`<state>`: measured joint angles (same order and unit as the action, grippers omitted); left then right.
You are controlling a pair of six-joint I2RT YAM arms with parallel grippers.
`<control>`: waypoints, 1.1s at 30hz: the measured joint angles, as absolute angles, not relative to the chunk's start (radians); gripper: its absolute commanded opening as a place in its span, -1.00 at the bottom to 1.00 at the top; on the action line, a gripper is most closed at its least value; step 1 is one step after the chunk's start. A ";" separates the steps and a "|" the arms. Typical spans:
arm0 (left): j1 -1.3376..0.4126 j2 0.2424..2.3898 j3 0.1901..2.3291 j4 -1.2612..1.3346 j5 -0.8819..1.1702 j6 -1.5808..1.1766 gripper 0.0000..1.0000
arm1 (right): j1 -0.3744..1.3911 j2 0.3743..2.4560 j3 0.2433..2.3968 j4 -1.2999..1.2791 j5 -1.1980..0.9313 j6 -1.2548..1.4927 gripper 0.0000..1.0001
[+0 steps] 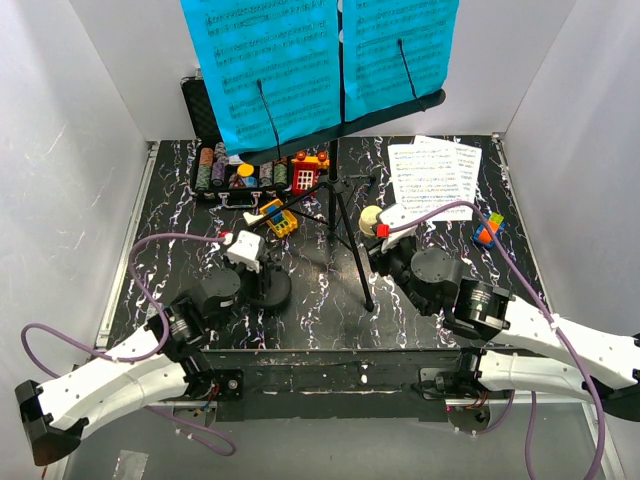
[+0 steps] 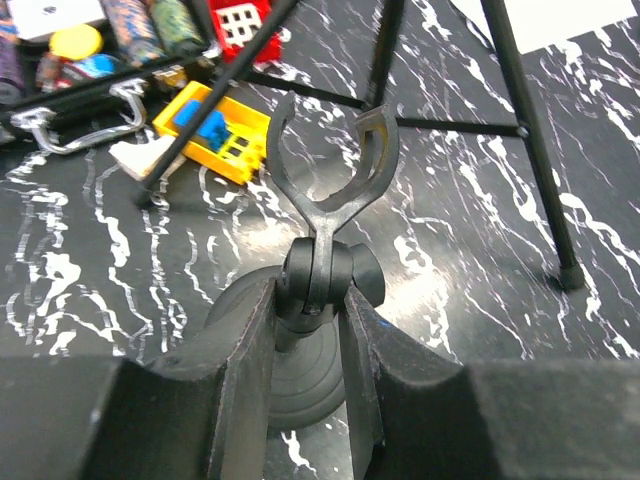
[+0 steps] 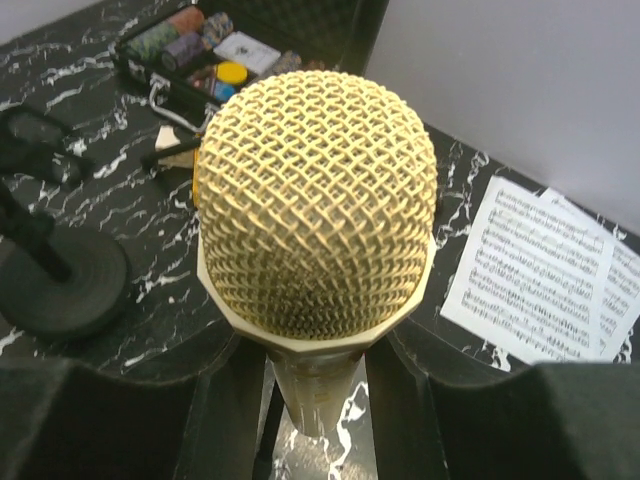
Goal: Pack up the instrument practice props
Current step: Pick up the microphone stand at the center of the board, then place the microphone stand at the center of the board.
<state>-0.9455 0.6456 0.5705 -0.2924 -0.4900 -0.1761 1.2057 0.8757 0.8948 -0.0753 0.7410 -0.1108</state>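
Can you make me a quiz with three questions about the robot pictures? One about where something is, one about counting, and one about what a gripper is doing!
1. Where are the white music pages?
A. flat on the table, right of the music stand
B. up on the stand's desk
C. rolled up in a gripper

2. How many blue pages stand on the music stand?
A. one
B. two
C. four

3. What is the right gripper doing?
A. hanging open with nothing in it
B. shut on the cream microphone
C. shut on a blue page

Answers:
1 A, the white sheets lie on the marbled top near the far right corner.
2 B, two blue sheets stand side by side on the desk.
3 B, its fingers press the handle just under the mesh head.
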 measured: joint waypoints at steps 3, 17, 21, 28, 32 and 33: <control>-0.945 0.610 0.575 -0.296 -0.567 -0.159 -1.00 | 1.206 0.858 0.876 -0.110 0.731 -0.079 -0.97; -0.475 0.801 0.763 -0.308 -0.583 -0.136 -1.00 | 1.206 0.804 0.854 -0.186 0.669 0.030 -0.97; -0.294 0.869 0.781 -0.318 -0.498 -0.158 -1.00 | 1.206 0.782 0.854 -0.200 0.646 0.046 -0.97; -0.072 1.023 0.801 -0.266 -0.369 -0.196 -1.00 | 1.206 0.725 0.847 -0.219 0.599 0.080 -0.97; 0.013 1.125 0.805 -0.192 -0.356 -0.203 -1.00 | 1.206 0.701 0.813 -0.229 0.567 0.102 -0.97; 0.030 1.148 0.811 -0.163 -0.356 -0.205 -1.00 | 1.206 0.698 0.806 -0.233 0.561 0.104 -0.97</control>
